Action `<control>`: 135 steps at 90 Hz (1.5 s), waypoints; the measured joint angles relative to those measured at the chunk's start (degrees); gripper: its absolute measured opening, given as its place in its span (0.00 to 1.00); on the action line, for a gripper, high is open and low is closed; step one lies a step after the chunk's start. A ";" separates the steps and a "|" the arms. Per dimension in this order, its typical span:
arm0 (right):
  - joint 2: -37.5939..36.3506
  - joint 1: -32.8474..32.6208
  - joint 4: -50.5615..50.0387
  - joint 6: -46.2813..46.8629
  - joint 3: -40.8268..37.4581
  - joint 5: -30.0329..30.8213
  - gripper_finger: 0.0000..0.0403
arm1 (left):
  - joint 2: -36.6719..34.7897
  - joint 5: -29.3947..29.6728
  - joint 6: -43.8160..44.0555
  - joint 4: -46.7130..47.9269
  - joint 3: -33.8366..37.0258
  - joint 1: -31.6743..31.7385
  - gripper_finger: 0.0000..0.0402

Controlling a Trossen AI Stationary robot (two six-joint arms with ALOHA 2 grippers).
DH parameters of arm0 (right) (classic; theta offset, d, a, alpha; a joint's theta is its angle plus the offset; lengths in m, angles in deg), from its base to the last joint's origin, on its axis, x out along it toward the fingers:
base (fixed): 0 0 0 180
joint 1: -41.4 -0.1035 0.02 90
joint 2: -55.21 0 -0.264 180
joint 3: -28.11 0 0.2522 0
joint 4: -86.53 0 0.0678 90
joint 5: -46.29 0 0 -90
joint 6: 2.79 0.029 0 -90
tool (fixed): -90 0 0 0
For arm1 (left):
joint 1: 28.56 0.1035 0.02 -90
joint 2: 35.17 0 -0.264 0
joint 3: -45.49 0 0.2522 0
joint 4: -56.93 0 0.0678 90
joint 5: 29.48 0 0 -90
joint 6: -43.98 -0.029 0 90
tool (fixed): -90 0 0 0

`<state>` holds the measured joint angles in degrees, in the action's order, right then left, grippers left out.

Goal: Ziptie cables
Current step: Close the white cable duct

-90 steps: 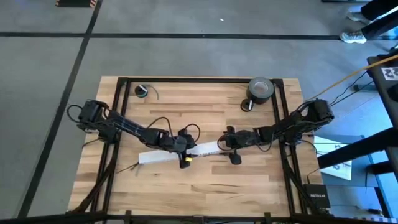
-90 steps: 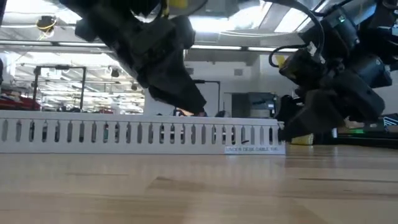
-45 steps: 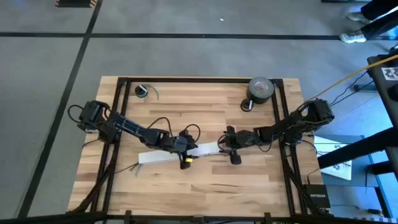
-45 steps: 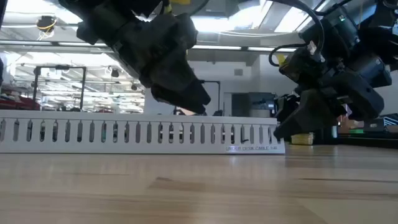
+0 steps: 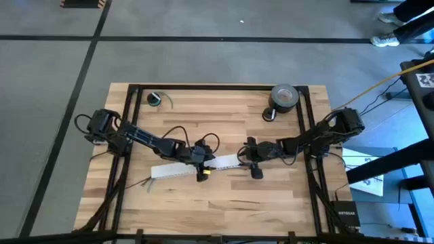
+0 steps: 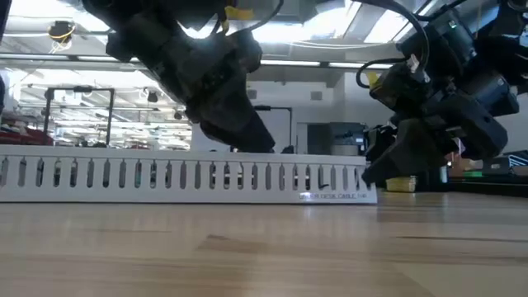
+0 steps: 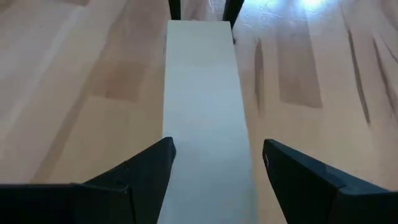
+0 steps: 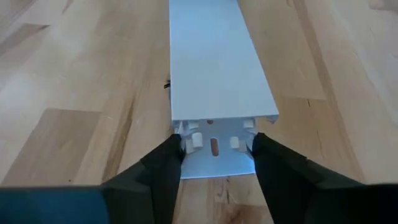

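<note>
While both tools hung over the long white slotted cable tray [image 5: 193,167], the left tool [image 7: 214,163] was spread wide above it, and the right tool [image 8: 214,152] pinched the tray's end. Some cables showed. A good lift should keep that tray level.

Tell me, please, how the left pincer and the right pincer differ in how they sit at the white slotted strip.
The left pincer sits partway along the white strip; the right pincer sits at its end. The left pincer's fingers stand wide open; the right pincer's fingers close against the strip's sides. Both face along the strip.
</note>
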<state>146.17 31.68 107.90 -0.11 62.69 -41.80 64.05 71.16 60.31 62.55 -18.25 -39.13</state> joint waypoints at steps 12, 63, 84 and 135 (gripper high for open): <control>0.00 0.01 0.00 0.02 0.02 0.00 0.43 | -0.07 -0.78 -0.05 0.99 -0.07 0.15 0.59; 0.00 0.01 -0.04 -0.09 0.02 0.00 0.43 | 0.01 -1.51 1.45 1.81 0.02 1.36 0.59; 0.00 0.00 -0.07 -0.07 0.02 0.00 0.43 | 0.02 -3.03 1.04 2.73 0.03 1.30 0.59; 0.00 -0.02 -0.11 -0.04 -0.04 -0.06 0.43 | 1.45 -2.57 -2.97 1.97 0.00 0.07 0.59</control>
<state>146.17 31.66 107.79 -0.15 62.64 -41.86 65.50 68.59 57.34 64.52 -18.25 -39.06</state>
